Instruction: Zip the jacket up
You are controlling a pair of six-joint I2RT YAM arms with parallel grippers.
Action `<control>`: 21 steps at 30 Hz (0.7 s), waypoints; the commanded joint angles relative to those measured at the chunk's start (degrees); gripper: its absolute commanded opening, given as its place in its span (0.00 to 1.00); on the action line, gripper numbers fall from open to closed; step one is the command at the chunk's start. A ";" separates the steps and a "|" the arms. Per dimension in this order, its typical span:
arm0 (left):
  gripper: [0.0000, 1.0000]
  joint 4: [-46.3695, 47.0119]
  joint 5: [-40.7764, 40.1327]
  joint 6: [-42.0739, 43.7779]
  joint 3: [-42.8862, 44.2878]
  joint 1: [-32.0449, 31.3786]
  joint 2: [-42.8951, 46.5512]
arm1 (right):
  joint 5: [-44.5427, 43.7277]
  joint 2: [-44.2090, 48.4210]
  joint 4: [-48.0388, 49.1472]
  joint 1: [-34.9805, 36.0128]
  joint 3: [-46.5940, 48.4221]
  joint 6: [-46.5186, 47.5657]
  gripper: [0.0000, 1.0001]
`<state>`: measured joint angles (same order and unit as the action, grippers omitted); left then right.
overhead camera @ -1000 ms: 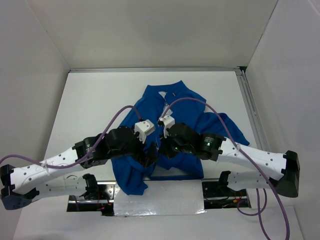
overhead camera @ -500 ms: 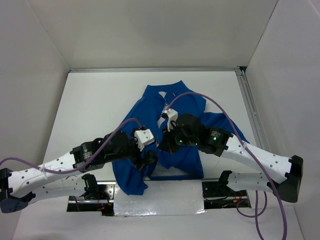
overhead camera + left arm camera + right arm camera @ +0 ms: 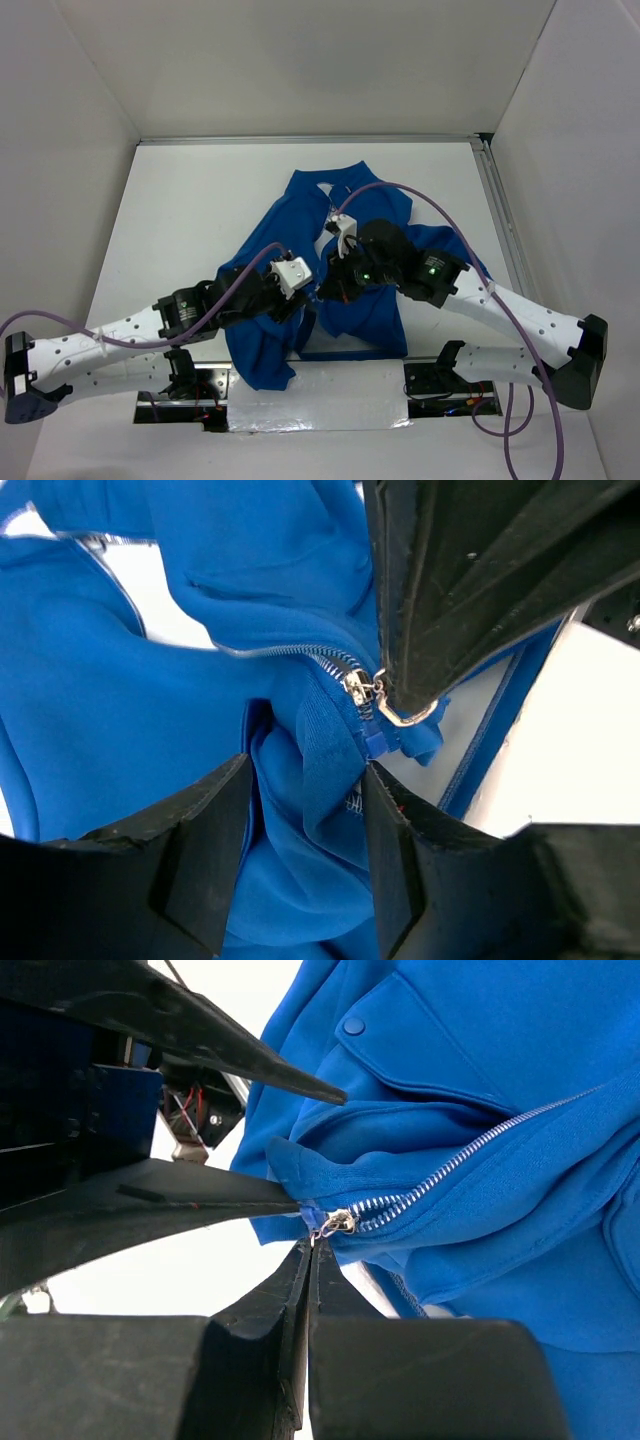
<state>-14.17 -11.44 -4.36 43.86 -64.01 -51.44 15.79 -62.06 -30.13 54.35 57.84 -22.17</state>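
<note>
The royal-blue jacket lies crumpled on the white table, collar at the far side. My left gripper is at its near hem. In the left wrist view the jaws are closing on a bunched fold of blue hem. My right gripper sits just beside it. In the right wrist view its jaws are pressed shut on the metal pull of the zipper slider, at the low end of the pale zipper teeth. The slider also shows in the left wrist view.
A metal rail runs along the table's right side. White walls enclose the left, far and right sides. A shiny plate lies at the near edge between the arm bases. Purple cables arch over the jacket.
The right gripper has risen a little. The left gripper has partly closed. Both grippers stay at the hem.
</note>
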 commanded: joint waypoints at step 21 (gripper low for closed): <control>0.00 9.69 12.75 0.23 -6.32 -0.15 16.27 | -30.63 -9.65 0.59 -1.44 6.23 3.45 0.00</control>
<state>-8.45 -5.87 -2.02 37.17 -63.46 -39.75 0.27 -70.57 -30.15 54.41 62.28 -21.52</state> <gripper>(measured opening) 0.048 0.007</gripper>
